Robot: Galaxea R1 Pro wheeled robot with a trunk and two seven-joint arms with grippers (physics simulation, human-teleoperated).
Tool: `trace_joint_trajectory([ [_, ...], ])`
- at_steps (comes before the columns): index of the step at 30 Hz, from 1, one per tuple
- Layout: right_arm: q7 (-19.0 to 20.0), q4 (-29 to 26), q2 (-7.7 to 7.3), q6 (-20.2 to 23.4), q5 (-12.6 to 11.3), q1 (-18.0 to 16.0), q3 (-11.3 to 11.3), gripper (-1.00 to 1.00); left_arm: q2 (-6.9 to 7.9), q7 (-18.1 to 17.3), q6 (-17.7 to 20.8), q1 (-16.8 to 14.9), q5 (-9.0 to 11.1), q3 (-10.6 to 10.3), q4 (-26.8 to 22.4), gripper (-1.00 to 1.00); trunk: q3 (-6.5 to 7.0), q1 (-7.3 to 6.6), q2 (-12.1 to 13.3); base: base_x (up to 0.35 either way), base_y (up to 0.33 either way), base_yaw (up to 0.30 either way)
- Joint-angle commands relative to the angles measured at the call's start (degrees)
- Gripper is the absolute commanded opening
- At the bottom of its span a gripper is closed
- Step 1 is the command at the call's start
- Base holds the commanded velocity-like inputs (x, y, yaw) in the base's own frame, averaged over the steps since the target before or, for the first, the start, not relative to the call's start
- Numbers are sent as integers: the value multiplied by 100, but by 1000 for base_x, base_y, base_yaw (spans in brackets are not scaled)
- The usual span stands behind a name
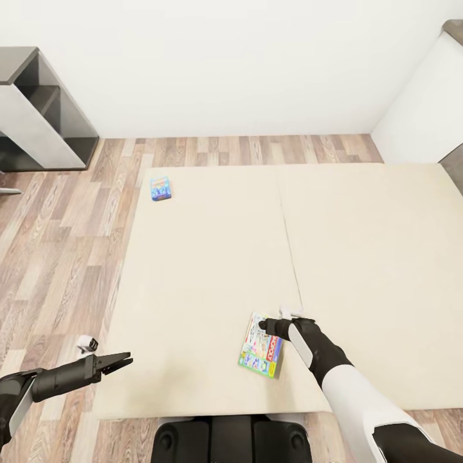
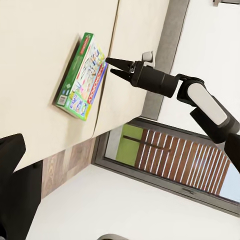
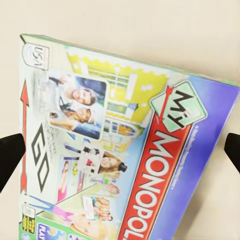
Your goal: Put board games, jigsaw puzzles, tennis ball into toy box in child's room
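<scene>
The right gripper (image 1: 269, 326) hangs over the Monopoly board game (image 1: 261, 344), jaws spread wide; whether the tips touch the box is unclear. The box lies flat near the bed's (image 1: 212, 270) near edge. A second board game (image 1: 160, 188) lies by the far left corner, open mattress between. The left gripper (image 1: 122, 362) hovers at the near left corner, fingers spread wide, empty

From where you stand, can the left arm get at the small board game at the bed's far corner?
Probably not. The left hand hangs off the bed's near edge, and the far board game lies nearly the bed's whole length away. Nothing blocks it; it just looks too far.
</scene>
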Motion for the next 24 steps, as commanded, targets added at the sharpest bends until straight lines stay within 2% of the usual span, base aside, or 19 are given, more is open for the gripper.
trace_joint_trajectory([
  [1, -11, -8, -1, 26, -22, -1, 15, 100, 1, -22, 60, 0, -2, -2, -1, 100, -14, 3, -9, 0, 0, 0],
  [24, -2, -7, 33, 17, -17, 7, 18, 100, 1, -22, 58, 0, -1, -3, -1, 100, -214, 3, -9, 0, 0, 0],
])
